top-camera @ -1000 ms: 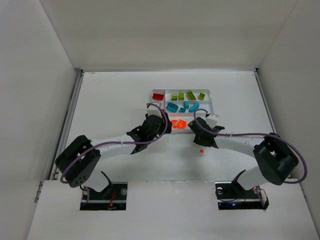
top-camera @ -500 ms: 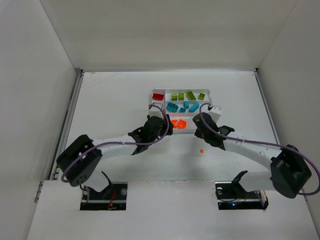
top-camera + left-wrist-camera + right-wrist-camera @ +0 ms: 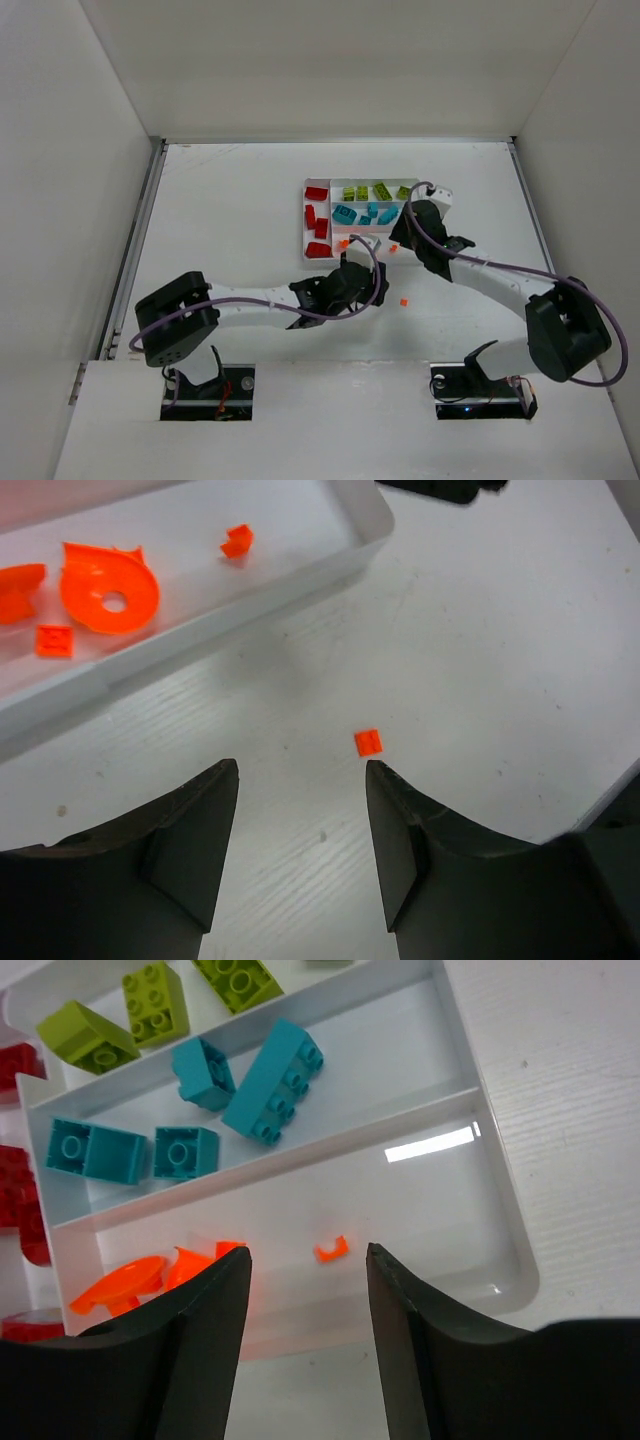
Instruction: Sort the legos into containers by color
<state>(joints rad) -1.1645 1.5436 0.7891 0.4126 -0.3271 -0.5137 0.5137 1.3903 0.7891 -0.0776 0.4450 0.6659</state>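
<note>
The left gripper gapes empty beside a tiny square orange plastic brick toward the worktop's near edge; the right gripper, likewise released, hovers over the shallow white plastic tray.

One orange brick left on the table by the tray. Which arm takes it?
Left. The left claw is open and the orange brick lies on the table just ahead of it. The right claw, also open, hangs over the tray's orange slot, farther from the brick.
</note>
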